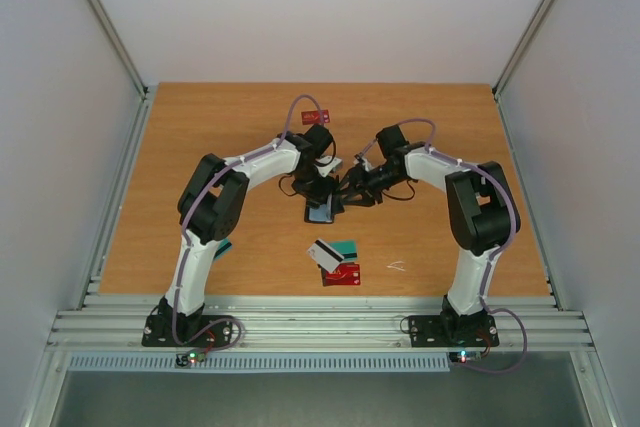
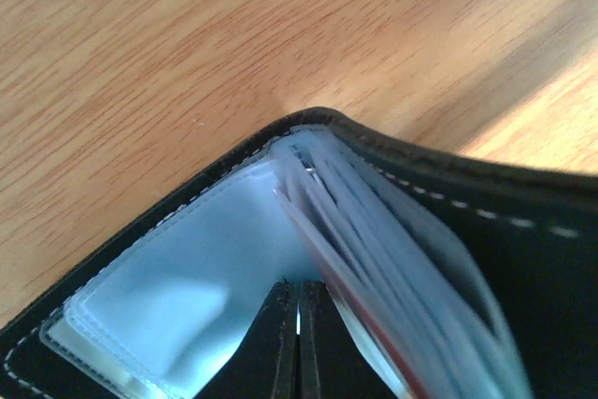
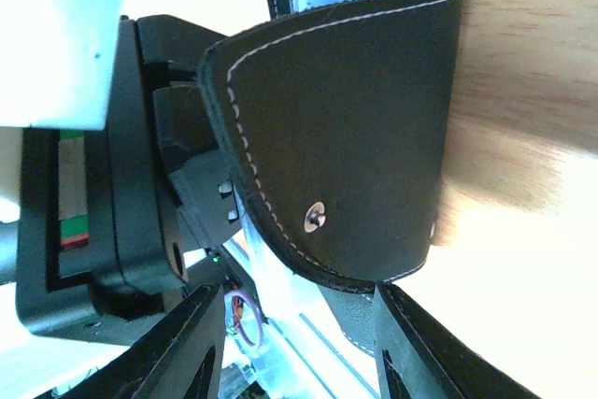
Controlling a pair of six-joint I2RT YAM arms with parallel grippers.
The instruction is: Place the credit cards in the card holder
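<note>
While both arms are meeting mid-frame in the top view, the card holder [image 1: 322,210] is sitting between their tips, above centre of the wooden table [image 1: 200,127]. The left gripper [image 2: 299,287] is showing at the bottom centre of its wrist view, fingers pressed together, apparently pinching one of the clear sleeves [image 2: 392,259] inside the opened holder. The pale blue lining is showing at lower left. The right gripper [image 3: 299,296] is sitting with its fingers [image 3: 187,352] partly open at the bottom of its view. The holder's black outer flap, with its snap stud [image 3: 318,217], is hanging just above and between them. The credit cards [image 1: 335,251] are lying loose below the holder in the top view: teal and white overlapping, red [image 1: 344,275] just beneath.
</note>
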